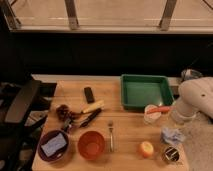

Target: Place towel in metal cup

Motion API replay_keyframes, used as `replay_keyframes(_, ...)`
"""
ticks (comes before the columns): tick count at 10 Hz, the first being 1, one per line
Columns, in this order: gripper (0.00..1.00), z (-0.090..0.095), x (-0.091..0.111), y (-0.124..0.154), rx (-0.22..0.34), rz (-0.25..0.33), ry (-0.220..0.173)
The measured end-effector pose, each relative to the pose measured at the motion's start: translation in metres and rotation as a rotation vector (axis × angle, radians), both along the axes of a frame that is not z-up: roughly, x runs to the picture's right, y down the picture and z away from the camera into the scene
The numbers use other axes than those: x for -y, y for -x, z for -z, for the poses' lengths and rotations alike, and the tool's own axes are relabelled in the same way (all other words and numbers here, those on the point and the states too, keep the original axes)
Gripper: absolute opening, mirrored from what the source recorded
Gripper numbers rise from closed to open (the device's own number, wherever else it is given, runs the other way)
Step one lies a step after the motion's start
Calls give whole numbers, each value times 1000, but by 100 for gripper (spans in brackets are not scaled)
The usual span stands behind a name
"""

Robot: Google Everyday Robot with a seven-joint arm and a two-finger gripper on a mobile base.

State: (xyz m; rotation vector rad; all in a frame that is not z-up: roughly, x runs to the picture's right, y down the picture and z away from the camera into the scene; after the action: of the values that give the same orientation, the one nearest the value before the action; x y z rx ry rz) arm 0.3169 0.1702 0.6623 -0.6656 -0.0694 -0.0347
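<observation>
The arm (200, 95) is white, smooth and bulbous, narrowing to a pale grey cylindrical gripper (178, 121) just front-right of the tray (147, 77).
</observation>
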Motion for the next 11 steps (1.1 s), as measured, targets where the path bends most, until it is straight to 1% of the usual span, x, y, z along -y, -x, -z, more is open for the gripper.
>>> replay_keyframes(1,3,8,7,-1,2,-10,-30)
replay_keyframes(2,3,8,8,0,4,-11,-36)
replay_keyframes(6,3,8,9,1,7,-8,-38)
replay_keyframes(7,3,7,9,2,3,-7,-32)
replay_keyframes(9,3,-3,-3,3,-3,-10,30)
replay_keyframes(10,3,-12,-19,0,-7,-18,74)
replay_keyframes(11,3,-16,-25,-1,-7,-20,93)
